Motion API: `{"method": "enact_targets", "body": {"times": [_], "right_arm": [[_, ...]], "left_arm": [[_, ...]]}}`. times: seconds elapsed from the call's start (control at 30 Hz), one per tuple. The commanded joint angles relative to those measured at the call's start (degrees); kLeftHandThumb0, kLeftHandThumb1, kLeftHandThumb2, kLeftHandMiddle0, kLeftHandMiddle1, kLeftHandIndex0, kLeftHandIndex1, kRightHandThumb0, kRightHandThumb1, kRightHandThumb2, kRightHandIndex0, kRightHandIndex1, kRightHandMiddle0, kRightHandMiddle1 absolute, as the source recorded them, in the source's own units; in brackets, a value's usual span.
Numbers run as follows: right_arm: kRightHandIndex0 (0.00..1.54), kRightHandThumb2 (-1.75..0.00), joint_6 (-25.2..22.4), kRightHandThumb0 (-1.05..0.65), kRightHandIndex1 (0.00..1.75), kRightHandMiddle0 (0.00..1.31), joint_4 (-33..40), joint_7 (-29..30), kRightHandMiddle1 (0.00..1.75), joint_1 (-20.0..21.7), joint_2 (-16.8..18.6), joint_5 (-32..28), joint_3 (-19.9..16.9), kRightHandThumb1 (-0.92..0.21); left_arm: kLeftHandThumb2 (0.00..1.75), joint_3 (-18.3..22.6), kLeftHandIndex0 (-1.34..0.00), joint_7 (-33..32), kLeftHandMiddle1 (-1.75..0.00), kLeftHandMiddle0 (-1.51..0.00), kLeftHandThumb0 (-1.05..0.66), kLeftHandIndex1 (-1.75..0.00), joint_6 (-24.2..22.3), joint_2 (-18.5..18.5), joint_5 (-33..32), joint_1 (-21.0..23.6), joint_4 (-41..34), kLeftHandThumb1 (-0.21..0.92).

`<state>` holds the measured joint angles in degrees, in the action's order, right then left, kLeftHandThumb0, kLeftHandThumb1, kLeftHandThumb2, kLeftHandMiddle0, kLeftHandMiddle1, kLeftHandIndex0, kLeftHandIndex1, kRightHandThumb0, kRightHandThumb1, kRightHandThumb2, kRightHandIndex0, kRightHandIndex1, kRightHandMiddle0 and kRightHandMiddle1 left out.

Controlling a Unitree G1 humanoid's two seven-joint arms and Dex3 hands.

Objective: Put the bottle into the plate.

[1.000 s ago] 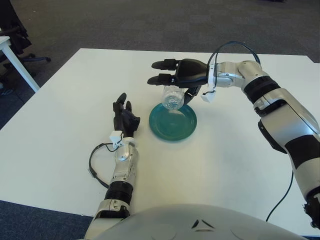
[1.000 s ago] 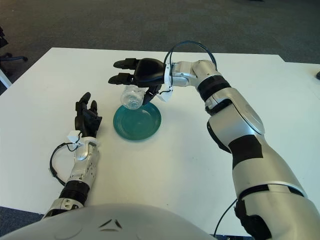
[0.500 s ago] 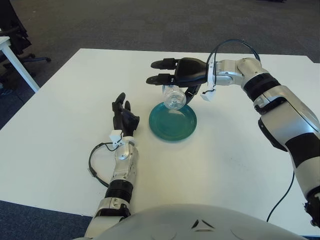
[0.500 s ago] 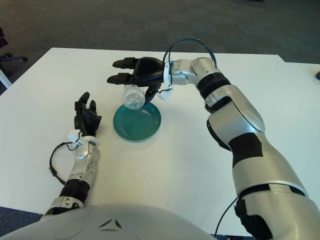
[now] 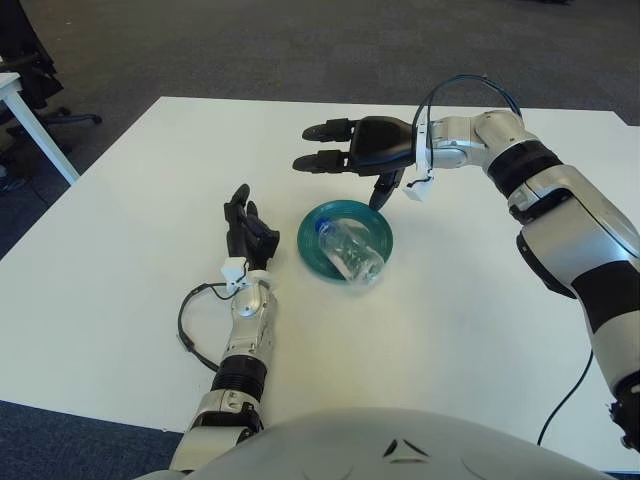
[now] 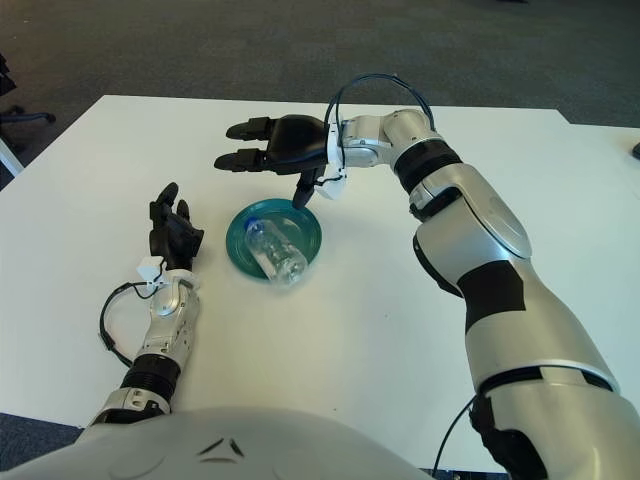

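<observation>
A clear plastic bottle (image 5: 350, 249) lies on its side in the teal plate (image 5: 313, 241) at the middle of the white table, its base reaching over the plate's near right rim. My right hand (image 5: 345, 155) hovers above the plate's far edge, fingers spread and holding nothing. The left hand (image 5: 245, 230) shows just left of the plate, fingers relaxed and pointing away from me.
A black cable (image 5: 190, 335) loops beside my left forearm. A white desk corner (image 5: 20, 105) and a chair base stand off the table's far left. The table's far edge (image 5: 300, 100) runs behind the right hand.
The right hand let go of the bottle, which dropped from under its fingers into the plate and now lies on its side. The left hand has barely moved.
</observation>
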<state>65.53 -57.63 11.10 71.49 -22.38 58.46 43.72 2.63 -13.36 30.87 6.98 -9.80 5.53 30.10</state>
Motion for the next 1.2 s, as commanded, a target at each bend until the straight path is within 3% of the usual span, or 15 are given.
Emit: {"method": "enact_targets", "body": {"times": [0.0, 0.13, 0.37, 1.17], "right_arm": [[0.00, -0.67, -0.08, -0.92, 0.00, 0.00, -0.42, 0.01, 0.00, 1.59, 0.57, -1.38, -0.99, -0.91], [0.02, -0.84, 0.36, -0.95, 0.01, 0.00, -0.85, -1.36, 0.00, 1.33, 0.74, -3.14, -1.69, -0.92], [0.04, -0.97, 0.49, -0.95, 0.01, 0.00, -0.61, -4.13, 0.00, 0.60, 0.82, -5.52, -2.78, -0.92], [0.06, -0.96, -0.87, -0.95, 0.01, 0.00, 0.22, -4.48, 0.00, -0.54, 0.69, -6.25, -3.49, -0.92]], "left_arm": [[1.01, 0.47, 0.00, -1.07, 0.00, -0.24, -0.89, -0.57, -3.09, 6.38, -1.05, -4.50, 3.62, 0.92], [1.03, 0.55, 0.00, -0.81, -0.01, -0.24, -0.89, -0.57, -2.54, 6.67, -1.47, -4.58, 3.69, 0.92], [1.05, 0.95, 0.00, -0.38, -0.01, -0.26, -0.88, -0.55, -0.84, 7.23, -2.41, -4.40, 4.39, 0.92], [1.05, 0.22, 0.00, -1.01, -0.01, -0.26, -0.89, -0.59, -0.28, 6.31, -0.49, -4.52, 4.98, 0.92]]}}
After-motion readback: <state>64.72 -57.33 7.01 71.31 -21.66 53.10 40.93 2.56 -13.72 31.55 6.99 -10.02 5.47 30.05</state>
